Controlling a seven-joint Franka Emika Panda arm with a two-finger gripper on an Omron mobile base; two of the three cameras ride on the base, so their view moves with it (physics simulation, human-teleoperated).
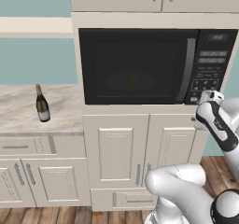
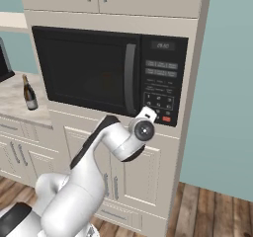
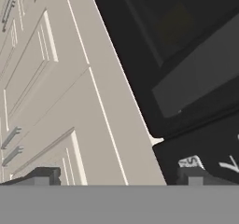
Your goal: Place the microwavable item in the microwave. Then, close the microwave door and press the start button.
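**Black door's shut, mug's inside, hand is up at the keypad**

Black glass all across the front now: the microwave door (image 1: 135, 66) sits flush in the microwave (image 2: 108, 73), its long grey bar handle (image 2: 130, 78) standing upright right beside the keypad panel (image 2: 160, 85). Through the dark window you can just make out a dim yellow-orange blob, which I read as the mug (image 1: 134, 77) sitting on the turntable. It's faint, so don't ask me which way its handle points.

The gripper (image 3: 116, 176) is parked at the lower corner of the keypad, and in the hand view its two dark fingertips (image 3: 44, 175) stand far apart with nothing between them, one over the cream cabinet front, the other over the black panel. Makes sense: nothing left to carry, and it only needs to poke a button. In the right base view the hand is just beside the small red key (image 2: 166, 119) at the bottom of the panel. I'd guess the whitish key at the panel's lower left is the target, but whether it's touching yet I can't tell.

The wine bottle (image 1: 42, 104) is well off on the counter (image 1: 18, 111) to the side, upright and ignored, which is right since it isn't going in.
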